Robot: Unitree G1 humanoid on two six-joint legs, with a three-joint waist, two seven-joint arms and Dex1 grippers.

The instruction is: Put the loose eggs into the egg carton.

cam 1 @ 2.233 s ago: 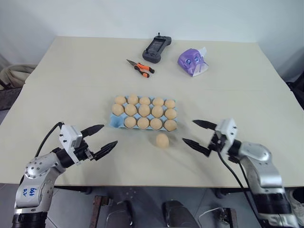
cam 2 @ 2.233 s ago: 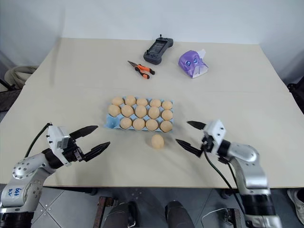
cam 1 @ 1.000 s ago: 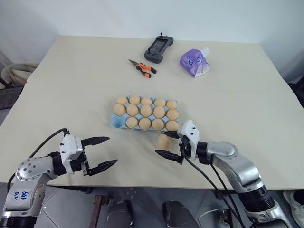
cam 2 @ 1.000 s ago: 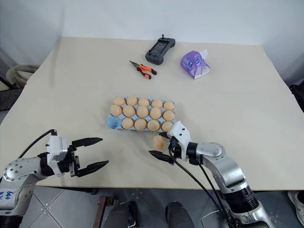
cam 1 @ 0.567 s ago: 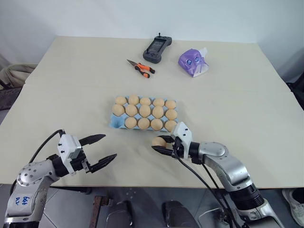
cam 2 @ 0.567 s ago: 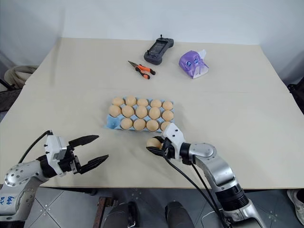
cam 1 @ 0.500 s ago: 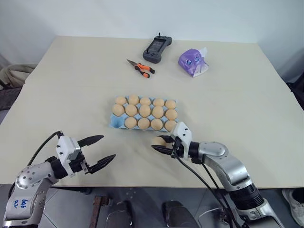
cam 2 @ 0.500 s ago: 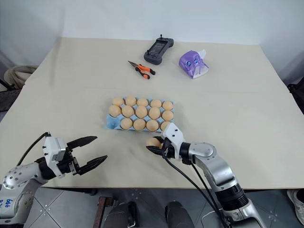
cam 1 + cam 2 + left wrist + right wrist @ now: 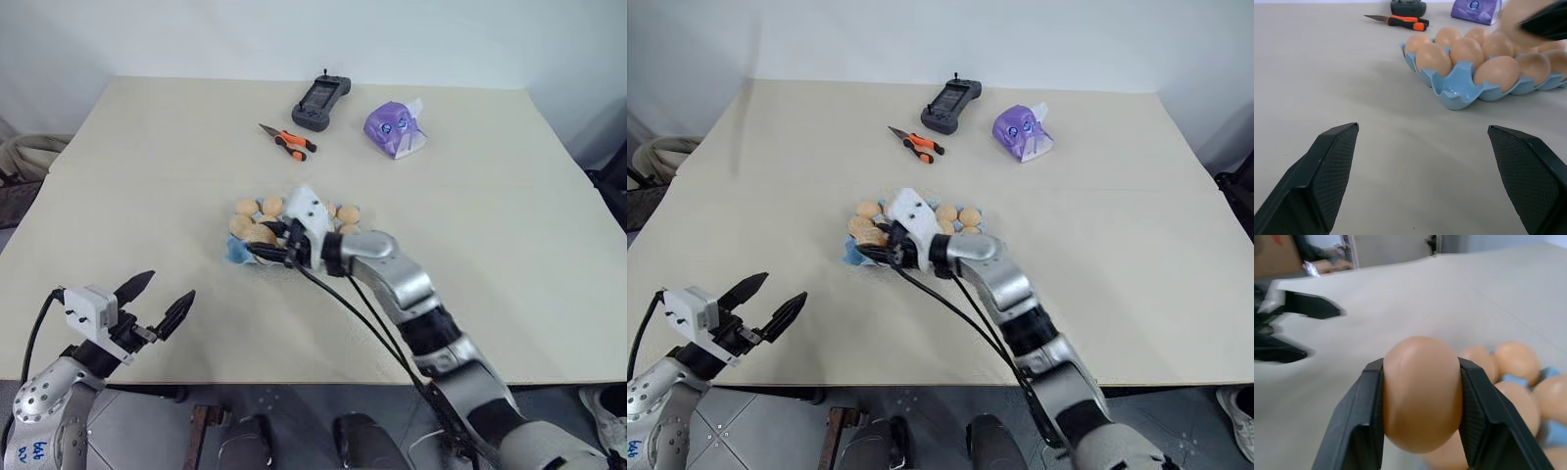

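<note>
My right gripper [image 9: 263,245] is shut on a tan loose egg [image 9: 1420,391], which it holds just above the left end of the light blue egg carton [image 9: 235,253]. The arm covers the carton's middle. Several eggs [image 9: 1434,58] sit in the carton's cups, and the cup at the near left corner [image 9: 1452,93] is bare blue. At the table's front left edge, well short of the carton, my left gripper [image 9: 167,287] stands open with nothing between its fingers [image 9: 1327,171].
Orange-handled pliers [image 9: 286,141], a black handheld controller [image 9: 321,98] and a purple-white packet [image 9: 394,129] lie at the far side of the beige table [image 9: 509,245]. The table's front edge runs just below my left gripper.
My right gripper closed on the egg lying in front of the carton, lifted it and carried it left over the carton. My left gripper drifted left, still open.
</note>
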